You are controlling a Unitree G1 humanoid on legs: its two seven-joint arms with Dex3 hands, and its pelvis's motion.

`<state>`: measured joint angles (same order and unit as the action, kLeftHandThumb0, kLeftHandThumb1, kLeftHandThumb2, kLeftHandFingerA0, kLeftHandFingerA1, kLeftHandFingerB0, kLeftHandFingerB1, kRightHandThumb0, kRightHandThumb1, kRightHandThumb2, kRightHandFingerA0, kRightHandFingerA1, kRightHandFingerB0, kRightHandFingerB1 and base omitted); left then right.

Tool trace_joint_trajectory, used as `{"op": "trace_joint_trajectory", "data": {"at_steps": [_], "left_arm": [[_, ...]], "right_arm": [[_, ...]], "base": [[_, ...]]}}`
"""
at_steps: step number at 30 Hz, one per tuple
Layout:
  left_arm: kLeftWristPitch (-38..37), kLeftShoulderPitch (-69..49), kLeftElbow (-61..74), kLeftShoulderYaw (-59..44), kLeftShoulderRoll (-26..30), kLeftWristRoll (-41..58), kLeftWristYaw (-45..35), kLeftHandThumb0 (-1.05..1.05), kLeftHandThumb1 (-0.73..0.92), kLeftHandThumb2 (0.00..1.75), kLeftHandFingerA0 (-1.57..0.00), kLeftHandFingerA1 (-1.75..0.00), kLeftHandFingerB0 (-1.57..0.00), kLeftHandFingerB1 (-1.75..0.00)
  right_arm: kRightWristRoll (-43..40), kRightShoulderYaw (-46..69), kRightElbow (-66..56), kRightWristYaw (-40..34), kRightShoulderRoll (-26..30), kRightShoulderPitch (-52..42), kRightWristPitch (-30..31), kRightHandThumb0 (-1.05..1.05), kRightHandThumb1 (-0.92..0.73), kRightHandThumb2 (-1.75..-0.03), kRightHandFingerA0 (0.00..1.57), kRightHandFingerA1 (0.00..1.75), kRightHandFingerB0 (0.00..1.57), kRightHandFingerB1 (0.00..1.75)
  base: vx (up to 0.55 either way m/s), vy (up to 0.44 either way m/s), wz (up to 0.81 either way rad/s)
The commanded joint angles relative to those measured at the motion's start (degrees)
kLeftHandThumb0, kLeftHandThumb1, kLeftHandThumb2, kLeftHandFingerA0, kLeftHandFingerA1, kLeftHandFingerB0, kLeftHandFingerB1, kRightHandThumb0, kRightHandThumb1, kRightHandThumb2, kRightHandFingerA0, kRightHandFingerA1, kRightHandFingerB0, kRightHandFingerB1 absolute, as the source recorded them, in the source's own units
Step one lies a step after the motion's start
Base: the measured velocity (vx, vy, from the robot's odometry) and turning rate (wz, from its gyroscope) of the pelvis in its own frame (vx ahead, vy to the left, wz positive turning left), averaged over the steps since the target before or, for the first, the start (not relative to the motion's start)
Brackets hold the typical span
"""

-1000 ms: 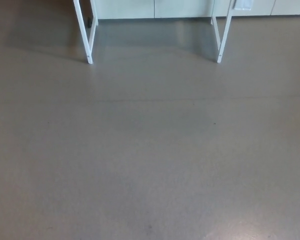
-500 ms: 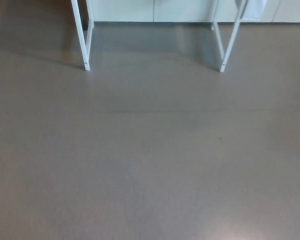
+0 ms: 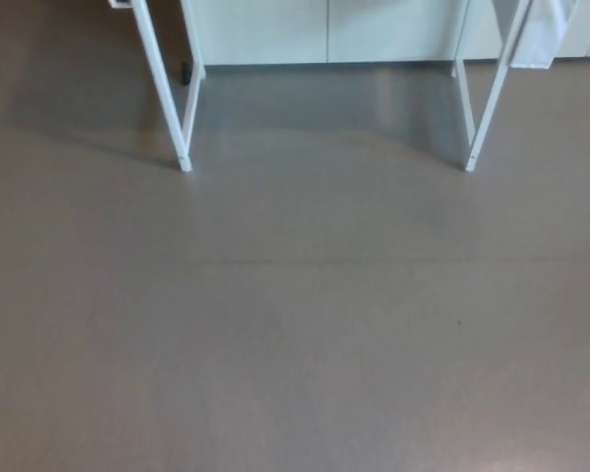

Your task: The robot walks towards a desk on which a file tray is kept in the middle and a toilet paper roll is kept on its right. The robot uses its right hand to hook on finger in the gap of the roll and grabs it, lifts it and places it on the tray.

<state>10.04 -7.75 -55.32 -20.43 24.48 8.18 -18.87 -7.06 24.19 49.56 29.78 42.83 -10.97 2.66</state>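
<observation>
Head view is nearly all floor (image 3: 295, 334): grey-brown, smooth, w/ a faint seam running left-right across the middle and a small dark speck (image 3: 459, 322) on the right side. Wide open floor from the bottom edge up to the desk legs, nothing standing on it.

At the top, two white leg frames of the desk come down into view. Left leg frame (image 3: 172, 93) slants down to a foot on the floor, w/ a second leg just behind it and what looks like a small dark caster by the wall. Right leg frame (image 3: 487, 98) likewise, foot resting on the floor; a pale flat piece (image 3: 541, 34) hangs or leans by its top, cut off by the frame edge, can't tell what it is. Between the two frames the floor is shaded, and behind them runs a white cabinet front (image 3: 324, 29) w/ vertical panel seams.

Tabletop itself is above the frame edge, so file tray and toilet paper roll are out of sight. Neither hand shows in frame, so whether they're spread, closed or holding anything can't be told.
</observation>
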Motion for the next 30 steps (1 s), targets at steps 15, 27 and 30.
{"op": "trace_joint_trajectory", "data": {"at_steps": [15, 27, 30], "left_arm": [[2.9, -1.61, 0.49, -5.2, 0.52, 3.07, 3.54, -0.71, 0.69, 1.02, -0.27, -0.6, -0.16, -0.47], [2.97, -3.85, 3.03, -4.11, 0.15, 2.31, 4.45, -0.72, 0.85, 0.66, -0.42, -0.86, -0.27, -0.35], [4.15, -5.57, 6.8, -4.45, -0.18, 3.76, 2.53, -0.72, 0.87, 0.66, -0.37, -0.73, -0.24, -0.34]], "right_arm": [[0.5, -2.3, 3.5, 0.51, 0.54, -0.34, -5.67, -0.33, -0.36, -0.9, 0.04, 0.52, 0.0, 0.51], [0.07, -2.72, 4.45, 1.23, 0.27, -0.89, -8.22, -0.5, -0.48, -0.57, 0.17, 0.49, 0.07, 0.26], [-2.51, -0.81, 4.62, 2.57, -0.58, -0.53, -6.43, -0.48, -0.41, -0.68, 0.01, 0.33, 0.04, 0.28]], "base": [[0.35, 0.054, -0.07], [0.4, -0.085, 0.18], [0.38, 0.092, -0.17]]}}
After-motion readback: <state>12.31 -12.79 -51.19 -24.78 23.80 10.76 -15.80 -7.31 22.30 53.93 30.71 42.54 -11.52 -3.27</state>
